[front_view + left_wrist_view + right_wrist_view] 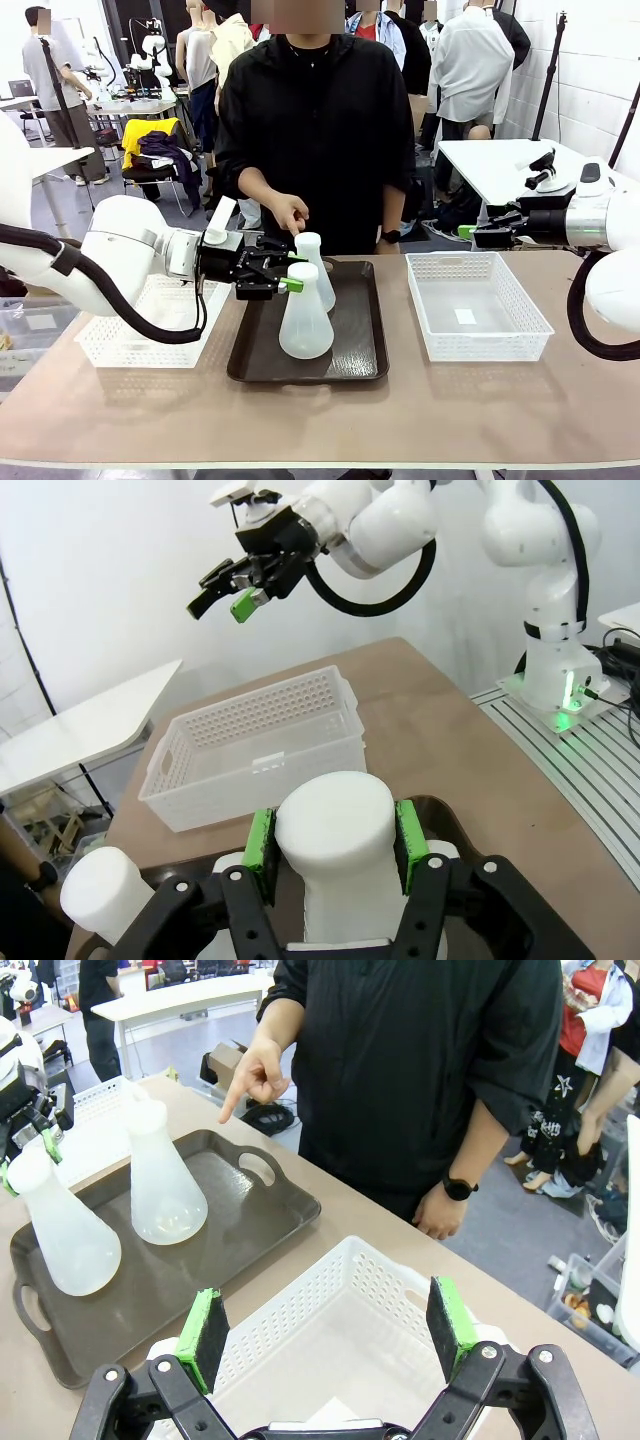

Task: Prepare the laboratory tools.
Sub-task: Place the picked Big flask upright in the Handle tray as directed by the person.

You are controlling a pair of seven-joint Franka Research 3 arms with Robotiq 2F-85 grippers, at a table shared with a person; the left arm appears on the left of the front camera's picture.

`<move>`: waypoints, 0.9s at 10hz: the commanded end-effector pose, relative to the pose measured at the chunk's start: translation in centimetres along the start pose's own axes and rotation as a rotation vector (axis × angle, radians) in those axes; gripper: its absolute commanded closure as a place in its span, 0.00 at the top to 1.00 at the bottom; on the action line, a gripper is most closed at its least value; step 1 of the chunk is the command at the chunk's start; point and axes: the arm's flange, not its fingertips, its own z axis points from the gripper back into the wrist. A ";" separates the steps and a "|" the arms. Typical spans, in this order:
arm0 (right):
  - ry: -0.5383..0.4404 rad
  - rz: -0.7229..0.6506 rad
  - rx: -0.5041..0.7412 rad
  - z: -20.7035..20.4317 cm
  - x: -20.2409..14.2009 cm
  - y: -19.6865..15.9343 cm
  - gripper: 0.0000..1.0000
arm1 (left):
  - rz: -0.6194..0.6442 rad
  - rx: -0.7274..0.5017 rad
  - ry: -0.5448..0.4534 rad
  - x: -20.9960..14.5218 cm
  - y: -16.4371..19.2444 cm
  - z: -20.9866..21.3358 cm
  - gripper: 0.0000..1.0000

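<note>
While the right gripper (330,1335) is hanging agape over the right basket (478,305), the left gripper (290,272) is clamping the near flask's (305,315) neck on the tray (362,345).

Two translucent frosted-white conical flasks stand upright on the dark brown tray (355,345). The near flask (305,312) is clamped at its neck by the left gripper (290,275). The far flask (315,270) stands free just behind it.

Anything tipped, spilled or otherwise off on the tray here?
Nothing stands out. Both flasks stand upright on the brown tray; the left pincer grips the near flask by its neck, the far flask stands free.
</note>
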 end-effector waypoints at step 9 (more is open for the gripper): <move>0.005 -0.005 0.008 -0.1 0.3 -0.1 1.00 | 0.115 0.002 0.066 0.1 0.8 0.8 1.00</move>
